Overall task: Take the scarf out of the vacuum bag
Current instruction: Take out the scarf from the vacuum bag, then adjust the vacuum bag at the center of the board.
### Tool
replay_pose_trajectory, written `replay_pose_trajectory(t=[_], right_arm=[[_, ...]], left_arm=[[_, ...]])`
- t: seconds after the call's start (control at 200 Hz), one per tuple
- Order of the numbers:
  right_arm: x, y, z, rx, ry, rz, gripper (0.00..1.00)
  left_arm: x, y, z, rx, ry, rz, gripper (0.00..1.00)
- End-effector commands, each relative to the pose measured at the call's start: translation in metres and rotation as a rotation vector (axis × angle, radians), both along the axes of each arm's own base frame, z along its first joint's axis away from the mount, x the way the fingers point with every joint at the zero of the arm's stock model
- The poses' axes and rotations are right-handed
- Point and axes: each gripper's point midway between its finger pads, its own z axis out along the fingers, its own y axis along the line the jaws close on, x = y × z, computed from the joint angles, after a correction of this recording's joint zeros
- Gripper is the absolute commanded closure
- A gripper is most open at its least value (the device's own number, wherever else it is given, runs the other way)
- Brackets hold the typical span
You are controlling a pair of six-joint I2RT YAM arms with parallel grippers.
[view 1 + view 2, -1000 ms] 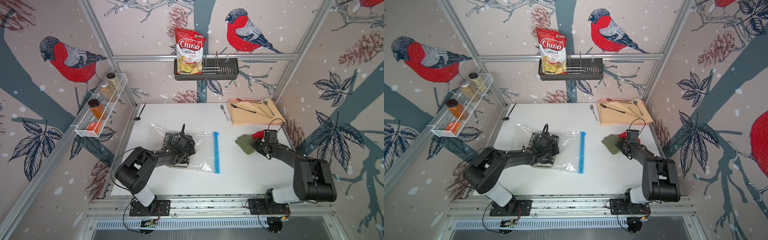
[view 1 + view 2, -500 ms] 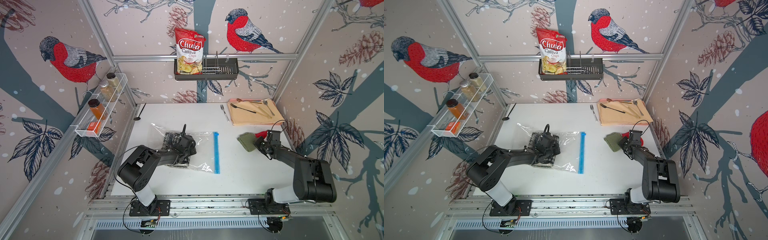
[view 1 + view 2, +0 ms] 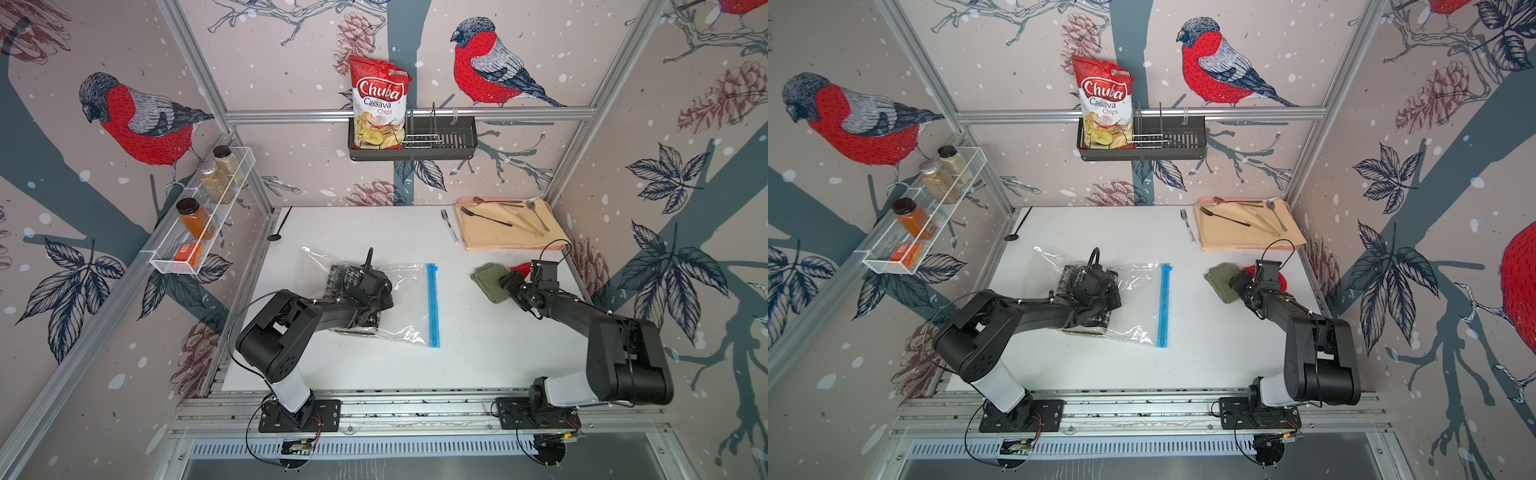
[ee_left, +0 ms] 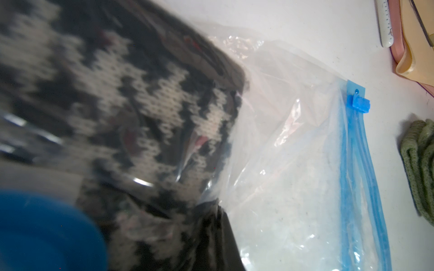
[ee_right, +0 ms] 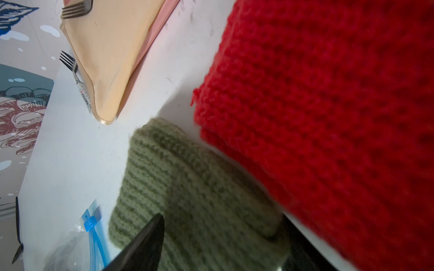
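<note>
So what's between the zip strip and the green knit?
Nothing: only bare table lies between the zip strip and the green knit, as both top views show.

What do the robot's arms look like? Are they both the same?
Yes, they match. The left arm and right arm are chunky and black. Each has a white tube at the bottom, bolted to a black plate on a silver rail. Thin black cables loop around them. The fingers are black and pointed.

left arm (image 3: 324, 311) extended forward, low, left fingers (image 4: 229, 241) closed; right arm (image 3: 582, 303) extended forward, right fingers (image 5: 141, 246) spread apart
</note>
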Motion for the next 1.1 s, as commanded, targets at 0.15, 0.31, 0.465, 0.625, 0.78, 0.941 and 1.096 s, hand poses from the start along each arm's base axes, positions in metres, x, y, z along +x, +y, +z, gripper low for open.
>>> replay_pose_trajectory(t=[0.15, 0.31, 0.465, 0.625, 0.78, 0.941, 1.096], right_arm=[[-0.02, -0.002, 0.023, -0.174, 0.061, 0.022, 0.17], [-0.03, 0.043, 0.043, -0.174, 0.031, 0.181, 0.1], [-0.042, 0.12, 0.067, 0.049, -0.081, 0.469, 0.16], [-0.052, 0.176, 0.09, 0.217, -0.185, 0.679, 0.31], [-0.058, 0.21, 0.077, 0.312, -0.164, 0.785, 0.37], [-0.061, 0.228, 0.045, 0.319, -0.086, 0.812, 0.38], [-0.063, 0.238, 0.024, 0.305, -0.04, 0.822, 0.39]], left_arm=[[-0.002, -0.001, 0.001, 0.012, 0.016, -0.009, 1.0], [0.002, -0.003, 0.009, 0.007, -0.002, -0.013, 1.0], [0.006, -0.003, 0.018, 0.021, -0.02, -0.01, 1.0], [0.01, -0.003, 0.026, 0.025, -0.037, -0.009, 1.0], [0.01, 0.0, 0.032, 0.028, -0.043, 0.007, 0.98], [0.017, 0.02, 0.058, 0.036, -0.07, 0.08, 0.85], [0.029, 0.054, 0.084, -0.074, -0.072, 0.13, 0.66]])
